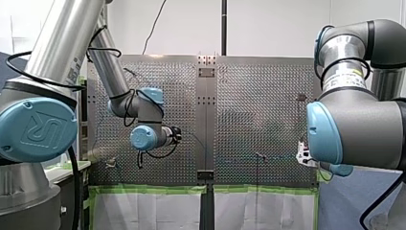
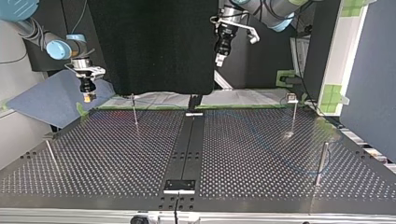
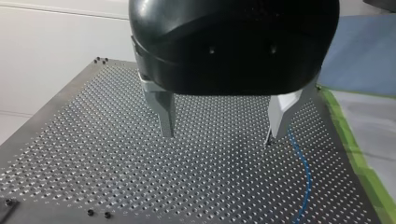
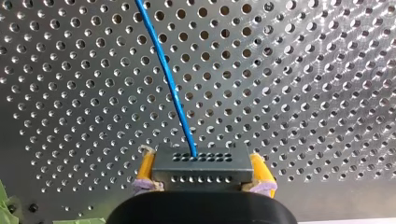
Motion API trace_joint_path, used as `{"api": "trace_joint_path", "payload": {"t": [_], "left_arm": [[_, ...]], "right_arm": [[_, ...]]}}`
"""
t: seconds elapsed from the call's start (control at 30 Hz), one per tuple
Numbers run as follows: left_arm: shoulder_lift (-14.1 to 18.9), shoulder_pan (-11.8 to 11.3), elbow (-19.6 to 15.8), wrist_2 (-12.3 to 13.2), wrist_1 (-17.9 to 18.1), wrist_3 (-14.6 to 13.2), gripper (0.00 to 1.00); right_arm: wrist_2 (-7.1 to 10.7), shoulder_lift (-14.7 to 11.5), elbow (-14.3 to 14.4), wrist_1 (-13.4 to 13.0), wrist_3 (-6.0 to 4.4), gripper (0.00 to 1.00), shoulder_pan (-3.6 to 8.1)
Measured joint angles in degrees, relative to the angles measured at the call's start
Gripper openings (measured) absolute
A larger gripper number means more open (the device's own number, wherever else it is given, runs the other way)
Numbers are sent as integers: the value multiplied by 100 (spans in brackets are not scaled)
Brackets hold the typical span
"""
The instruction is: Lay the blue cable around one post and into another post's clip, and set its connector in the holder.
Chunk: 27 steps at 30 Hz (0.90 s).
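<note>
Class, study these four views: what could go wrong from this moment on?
1. My right gripper holds the connector only by its two sides between yellow pads; a tug on the blue cable might twist it loose.
2. My left gripper hangs open with the cable lying beside one finger, not between them; closing here would likely miss.
3. The posts are thin; slack cable could snag the wrong one.
</note>
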<state>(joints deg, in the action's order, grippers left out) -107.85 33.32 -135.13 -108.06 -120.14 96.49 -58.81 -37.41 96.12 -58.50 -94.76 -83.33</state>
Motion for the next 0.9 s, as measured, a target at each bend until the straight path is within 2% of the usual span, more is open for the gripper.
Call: {"api": "trace_joint_path", "payload": {"t": [0.2,0.63,0.73,0.9], "left_arm": [[1,-24,-206,0,201,21,100],[2,-49,-9,5,253,36,100],[1,-52,9,7,244,36,100],[0,-60,13,9,209,36,100]], "right_arm": [[0,0,0,0,0,0,-2],[-24,-2,-6,55,40,0,15],[-82,-4,-51,122,112,0,31],[-321,-30,-174,357,361,0,55]]}}
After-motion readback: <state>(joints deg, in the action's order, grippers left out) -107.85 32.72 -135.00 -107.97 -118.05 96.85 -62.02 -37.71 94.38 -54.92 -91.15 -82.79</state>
